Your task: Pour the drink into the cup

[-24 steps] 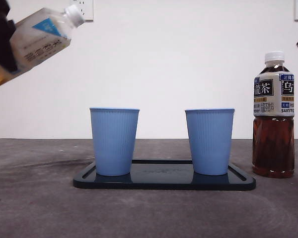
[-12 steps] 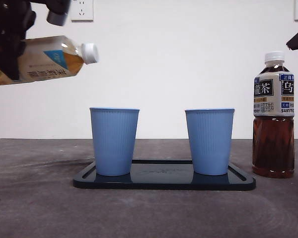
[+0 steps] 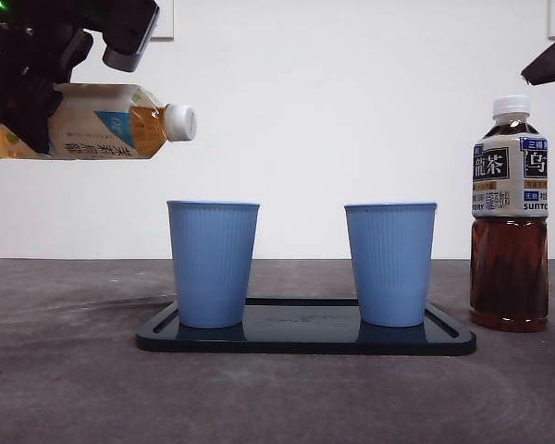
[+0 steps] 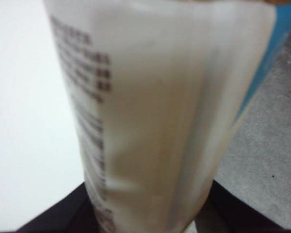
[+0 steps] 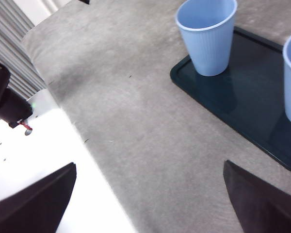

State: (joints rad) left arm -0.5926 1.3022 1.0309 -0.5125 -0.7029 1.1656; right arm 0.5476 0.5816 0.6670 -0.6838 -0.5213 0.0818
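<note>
Grey tabletop [image 3: 74, 388] carries a dark tray [image 3: 305, 340] with two blue cups, the left cup [image 3: 213, 264] and the right cup [image 3: 390, 264], and a dark tea bottle [image 3: 510, 217] stands right of them. Above and left of the left cup, the left gripper [image 3: 23, 102] is clamped round the body of the light tea bottle [image 3: 102, 120], held level with its white cap [image 3: 179, 122] on. Part full, it looks moderately heavy, thin-walled and slick at the label, so a mid-body grip seems soundest; the right gripper [image 5: 150, 204] waits spread wide at the far right.
</note>
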